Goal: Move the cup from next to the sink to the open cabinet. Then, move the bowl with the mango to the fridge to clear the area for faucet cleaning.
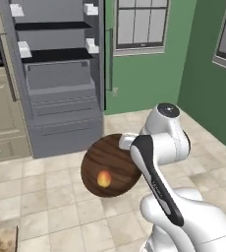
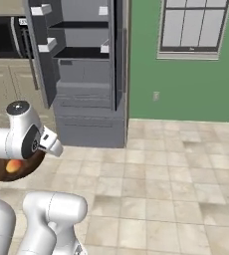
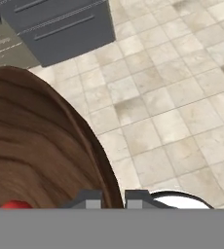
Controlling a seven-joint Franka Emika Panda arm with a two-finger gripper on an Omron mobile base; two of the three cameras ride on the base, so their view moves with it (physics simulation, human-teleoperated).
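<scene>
Pinching the rim of the bowl (image 3: 41, 146), the gripper (image 3: 113, 198) has its two dark fingertips pressed close on either side of the wooden edge. Carried in the air above the tiled floor (image 1: 46, 197), the bowl (image 1: 110, 165) is tipped so its round opening faces partly toward the left base camera. Bent at the elbow, the white arm (image 1: 159, 147) reaches left toward the fridge (image 1: 61, 78), whose door stands open. Dark brown grain lines the bowl, and an orange-yellow mango (image 1: 103, 178) rests inside.
</scene>
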